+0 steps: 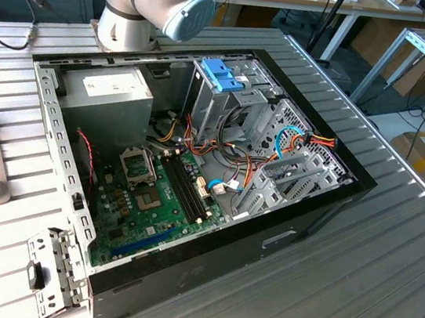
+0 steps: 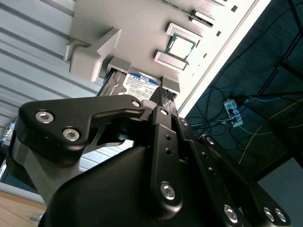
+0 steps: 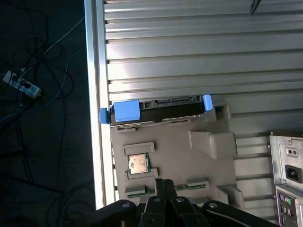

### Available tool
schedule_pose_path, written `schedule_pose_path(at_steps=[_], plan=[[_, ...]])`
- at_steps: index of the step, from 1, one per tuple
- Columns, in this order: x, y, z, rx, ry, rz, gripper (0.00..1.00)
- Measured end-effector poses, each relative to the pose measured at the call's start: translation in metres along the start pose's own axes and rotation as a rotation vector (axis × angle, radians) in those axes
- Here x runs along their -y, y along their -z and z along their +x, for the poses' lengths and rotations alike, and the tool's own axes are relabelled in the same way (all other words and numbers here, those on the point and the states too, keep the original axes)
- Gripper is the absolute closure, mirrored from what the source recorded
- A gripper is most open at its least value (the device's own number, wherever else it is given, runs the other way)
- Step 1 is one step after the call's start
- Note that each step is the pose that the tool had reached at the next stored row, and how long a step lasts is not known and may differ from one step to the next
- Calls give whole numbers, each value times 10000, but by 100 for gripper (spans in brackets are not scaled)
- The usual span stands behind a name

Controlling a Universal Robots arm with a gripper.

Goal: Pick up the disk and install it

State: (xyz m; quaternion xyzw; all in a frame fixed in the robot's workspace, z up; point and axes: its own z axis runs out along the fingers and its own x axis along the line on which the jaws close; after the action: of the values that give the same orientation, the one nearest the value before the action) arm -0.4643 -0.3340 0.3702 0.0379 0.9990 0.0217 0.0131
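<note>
The disk (image 3: 165,106) rests in a grey fixture plate (image 3: 175,146) on the slatted table, with light-blue rails at both ends and its connector edge showing. In the second wrist view the disk's (image 2: 141,85) white and blue label shows beneath grey holder blocks. My gripper (image 3: 164,183) hangs over the plate, apart from the disk, its black fingers together and holding nothing. The gripper (image 2: 161,93) points towards the label in the second wrist view. The open computer case (image 1: 324,210) lies on its side in the exterior view, with a metal drive cage (image 1: 277,148) inside.
A processor chip (image 3: 138,164) sits in the plate beside the disk. The table edge (image 3: 97,142) runs close beside the plate, with cables on the floor beyond. The case holds a power supply (image 1: 111,93), a motherboard (image 1: 151,198) and a blue tab piece (image 1: 223,73).
</note>
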Motion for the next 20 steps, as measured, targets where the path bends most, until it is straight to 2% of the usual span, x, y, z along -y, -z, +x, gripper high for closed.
schedule_pose_path(at_steps=[12, 20], plan=[[0, 0, 0, -6, 129, -3, 89], [0, 0, 0, -23, 518, -12, 89]])
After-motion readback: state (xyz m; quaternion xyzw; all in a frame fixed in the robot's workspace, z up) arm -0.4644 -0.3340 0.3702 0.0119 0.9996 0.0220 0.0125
